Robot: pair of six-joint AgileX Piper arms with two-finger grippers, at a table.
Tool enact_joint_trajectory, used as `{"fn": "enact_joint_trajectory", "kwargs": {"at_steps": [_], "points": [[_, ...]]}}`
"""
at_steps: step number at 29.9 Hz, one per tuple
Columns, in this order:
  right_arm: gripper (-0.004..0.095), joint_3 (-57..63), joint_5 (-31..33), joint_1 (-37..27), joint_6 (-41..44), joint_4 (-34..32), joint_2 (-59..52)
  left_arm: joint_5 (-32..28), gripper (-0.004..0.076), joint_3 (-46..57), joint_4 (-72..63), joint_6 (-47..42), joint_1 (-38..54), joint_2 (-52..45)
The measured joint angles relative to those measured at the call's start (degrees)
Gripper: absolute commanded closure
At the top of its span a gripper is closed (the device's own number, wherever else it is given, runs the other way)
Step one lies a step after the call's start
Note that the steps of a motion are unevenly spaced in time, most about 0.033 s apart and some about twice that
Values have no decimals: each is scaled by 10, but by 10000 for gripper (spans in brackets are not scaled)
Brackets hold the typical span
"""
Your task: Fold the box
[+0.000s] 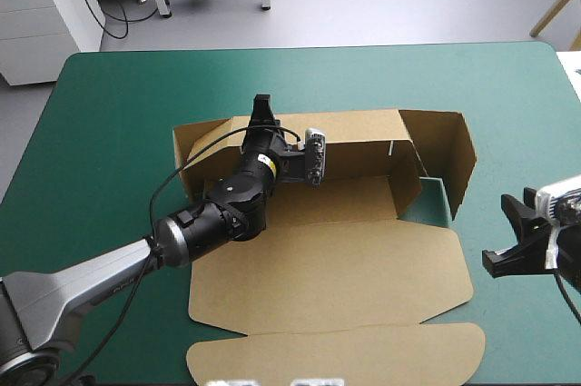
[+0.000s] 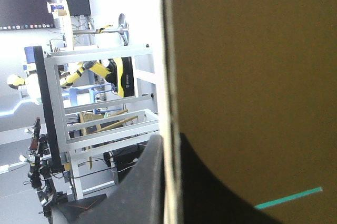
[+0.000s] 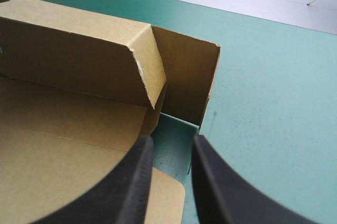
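Brown box [image 1: 363, 268] with walls partly raised: left gripper [image 1: 263, 106] fingers clamped on its far wall, right gripper [image 1: 507, 233] beside its right end, fingers apart.

Bright, uneven light covers the table [image 1: 109, 132]; soft shadow pools inside the box [image 1: 363, 268] at its 3 o'clock corner. In the left wrist view the box stands dim against white glare past its edge.
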Motion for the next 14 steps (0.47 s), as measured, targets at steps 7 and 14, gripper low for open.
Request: {"fn": "enact_joint_trajectory", "kwargs": {"at_steps": [7,14], "points": [[156,-105,27,0,2,-1,61,1,734,-1,22,-10,1,13],[155,-250,26,0,2,-8,200,-3,734,-1,24,-23,2,14]]}}
